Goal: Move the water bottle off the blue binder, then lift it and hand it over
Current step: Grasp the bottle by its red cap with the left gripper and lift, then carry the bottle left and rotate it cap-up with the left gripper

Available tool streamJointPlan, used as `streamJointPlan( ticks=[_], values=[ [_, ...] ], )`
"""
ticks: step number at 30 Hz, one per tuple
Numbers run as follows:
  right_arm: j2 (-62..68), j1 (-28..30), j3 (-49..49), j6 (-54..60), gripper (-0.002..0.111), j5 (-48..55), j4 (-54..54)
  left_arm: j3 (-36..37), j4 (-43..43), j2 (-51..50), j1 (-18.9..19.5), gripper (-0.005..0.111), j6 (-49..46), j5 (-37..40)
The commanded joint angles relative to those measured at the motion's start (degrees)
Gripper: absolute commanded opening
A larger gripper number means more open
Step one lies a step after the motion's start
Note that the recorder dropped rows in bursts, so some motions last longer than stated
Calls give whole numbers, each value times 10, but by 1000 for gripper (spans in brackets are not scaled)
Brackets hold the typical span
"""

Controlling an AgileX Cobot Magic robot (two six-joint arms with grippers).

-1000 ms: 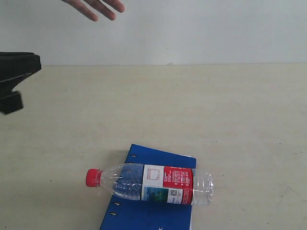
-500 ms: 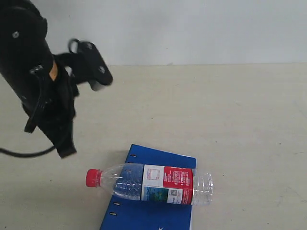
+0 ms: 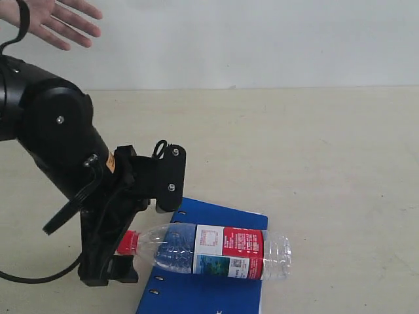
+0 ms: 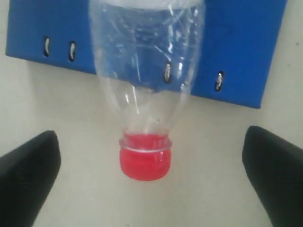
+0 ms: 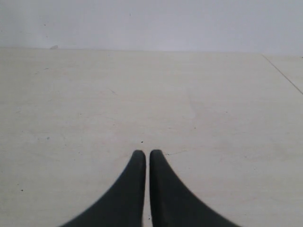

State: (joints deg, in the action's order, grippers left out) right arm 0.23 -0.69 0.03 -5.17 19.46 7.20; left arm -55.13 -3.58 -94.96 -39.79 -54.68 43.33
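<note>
The water bottle lies on its side across the blue binder, and its red cap juts past the binder's holed edge over the table. My left gripper is open, one finger on each side of the cap and neck without touching. In the left wrist view the cap sits centred between the wide-apart fingers, with the binder behind the clear neck. My right gripper is shut on nothing above bare table and is out of the exterior view.
A person's open hand is held out at the top left, above the far table edge. The beige table stretches bare to the right and behind the binder. A black cable trails from the left arm.
The left arm has swung down and toward the bottle, bringing its open fingers to either side of the cap. The bottle and binder have not moved. The hand shows again at top left.
</note>
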Motion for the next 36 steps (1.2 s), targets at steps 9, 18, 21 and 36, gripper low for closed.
streamJointPlan(
  ticks=[9, 18, 21, 36],
  values=[
    [-2, 2, 0, 1, 0, -3, 0, 2, -1, -69, -1, 85, -1, -81],
    [-2, 2, 0, 1, 0, -3, 0, 2, 53, -84, -1, 5, 1, -17],
    [-2, 2, 0, 1, 0, -3, 0, 0, 75, -81, -1, 4, 12, -2],
    [-2, 2, 0, 1, 0, -3, 0, -133, 380, 43, 2, 4, 201, 236]
  ],
)
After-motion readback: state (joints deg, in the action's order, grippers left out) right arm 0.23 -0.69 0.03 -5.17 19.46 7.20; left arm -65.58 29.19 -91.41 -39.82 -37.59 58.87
